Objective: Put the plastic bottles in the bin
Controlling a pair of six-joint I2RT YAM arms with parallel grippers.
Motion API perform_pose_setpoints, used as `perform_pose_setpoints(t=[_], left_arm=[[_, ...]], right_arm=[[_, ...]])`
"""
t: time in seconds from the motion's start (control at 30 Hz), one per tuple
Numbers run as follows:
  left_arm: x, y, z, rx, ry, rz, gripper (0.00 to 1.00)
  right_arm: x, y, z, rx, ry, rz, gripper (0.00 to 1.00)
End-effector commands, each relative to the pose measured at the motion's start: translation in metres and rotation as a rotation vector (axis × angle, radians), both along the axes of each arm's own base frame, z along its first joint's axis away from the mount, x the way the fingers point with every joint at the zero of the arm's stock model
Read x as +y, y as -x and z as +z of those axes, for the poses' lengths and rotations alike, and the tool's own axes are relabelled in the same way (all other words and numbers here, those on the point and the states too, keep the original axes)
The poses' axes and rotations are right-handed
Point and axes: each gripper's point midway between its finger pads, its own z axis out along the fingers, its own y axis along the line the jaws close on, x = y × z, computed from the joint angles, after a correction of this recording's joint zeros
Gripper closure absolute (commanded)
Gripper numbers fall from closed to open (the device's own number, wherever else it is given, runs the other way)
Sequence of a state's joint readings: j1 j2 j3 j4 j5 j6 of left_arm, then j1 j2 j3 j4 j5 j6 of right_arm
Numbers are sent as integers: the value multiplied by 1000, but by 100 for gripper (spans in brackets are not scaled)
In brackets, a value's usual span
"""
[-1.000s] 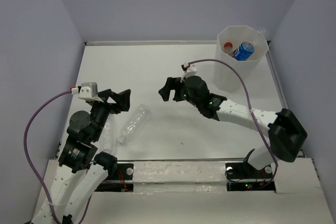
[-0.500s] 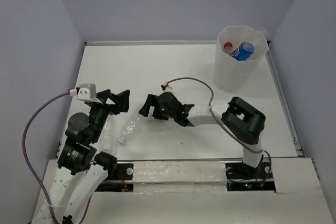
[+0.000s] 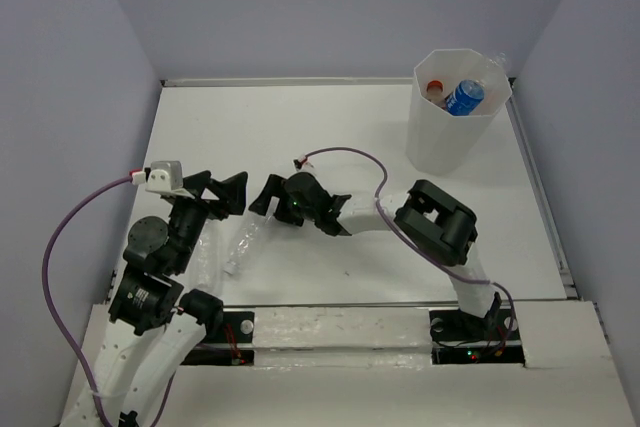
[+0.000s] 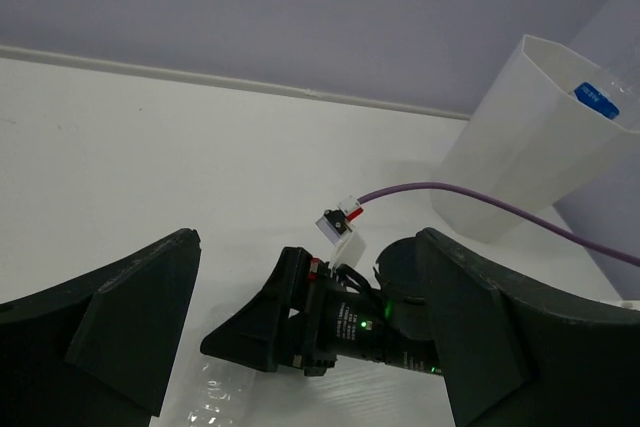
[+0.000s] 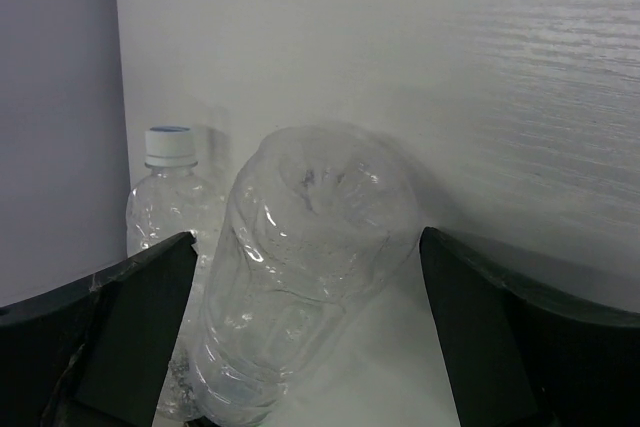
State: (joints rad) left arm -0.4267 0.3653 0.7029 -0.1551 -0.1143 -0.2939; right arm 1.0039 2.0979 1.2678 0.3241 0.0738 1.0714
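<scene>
White tabletop (image 3: 330, 137), purple walls all round. The bin (image 3: 440, 147) at two o'clock already holds bottles. At nine, the left gripper (image 3: 222, 190) hangs open. The right gripper (image 3: 268, 195) is open too, jaws straddling a clear bottle (image 5: 300, 247) lying at eight o'clock. Danger: slick round plastic could squirt out on closing, or bump the capped bottle (image 5: 165, 207) at its nine o'clock.

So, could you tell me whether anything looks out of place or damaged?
Nothing looks spilled or broken. One clear bottle lies on its side on the table, its base facing the open right gripper.
</scene>
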Motion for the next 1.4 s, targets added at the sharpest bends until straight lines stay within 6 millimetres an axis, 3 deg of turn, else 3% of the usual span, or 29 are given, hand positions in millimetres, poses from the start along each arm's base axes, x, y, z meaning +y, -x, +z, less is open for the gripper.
perform_pose_setpoints(t=[0.0,0.1,0.2,0.23,0.3,0.37,0.4,0.43,0.5,0.53,0.63,0.67,0.73,0.77,0.8,0.83,0.87,0.93,0.97,1.03,1.07,1.17,1.2,1.3,1.37], left_arm=[[0,7,25,-70,32,-11,1],[0,6,24,-67,31,-11,1],[0,6,24,-67,31,-11,1],[1,6,24,-66,29,-10,1],[0,6,24,-66,27,-11,1],[0,6,24,-67,29,-14,1],[0,6,25,-69,30,-11,1],[0,7,25,-69,28,-14,1],[0,7,25,-69,30,-16,1],[0,6,24,-68,29,-16,1],[-1,7,24,-68,27,-19,1],[-1,6,25,-68,27,-20,1],[-2,6,25,-68,27,-22,1],[-2,7,25,-71,28,-22,1],[-2,7,25,-70,28,-25,1],[-2,7,25,-71,28,-26,1],[-3,8,25,-71,28,-28,1],[-2,8,26,-72,30,-28,1],[-3,8,26,-72,30,-28,1],[-3,8,26,-73,31,-31,1],[-3,8,26,-75,32,-31,1],[-4,8,26,-73,32,-36,1],[-4,8,26,-73,32,-36,1],[-5,8,25,-72,32,-39,1],[-5,8,25,-72,29,-37,1]], right_arm=[[11,-2,-11,7,3,-15,2],[14,-5,-10,1,4,-16,8],[7,-14,-1,-29,8,-48,25],[0,-16,-4,-43,29,-65,32],[-12,-22,1,-59,40,-98,34],[-25,-29,17,-95,39,-126,44],[-38,-32,14,-103,63,-144,44],[-45,-36,36,-162,63,-160,45],[-63,-40,46,-213,94,-177,47],[-76,-48,74,-286,97,-204,48],[-108,-53,110,-387,125,-250,51],[-132,-62,150,-475,119,-297,54],[-163,-71,187,-560,129,-347,56],[-193,-86,207,-627,172,-400,58],[-219,-85,250,-702,148,-448,59],[-238,-88,270,-747,164,-491,59],[-277,-94,314,-840,199,-584,59],[-310,-97,356,-932,254,-653,59],[-334,-97,394,-1010,321,-720,59],[-368,-103,423,-1061,422,-812,59],[-390,-103,449,-1111,500,-864,59],[-407,-113,471,-1160,630,-894,59],[-418,-112,490,-1186,641,-930,59],[-430,-125,503,-1208,749,-956,59],[-441,-142,495,-1191,836,-970,59]])
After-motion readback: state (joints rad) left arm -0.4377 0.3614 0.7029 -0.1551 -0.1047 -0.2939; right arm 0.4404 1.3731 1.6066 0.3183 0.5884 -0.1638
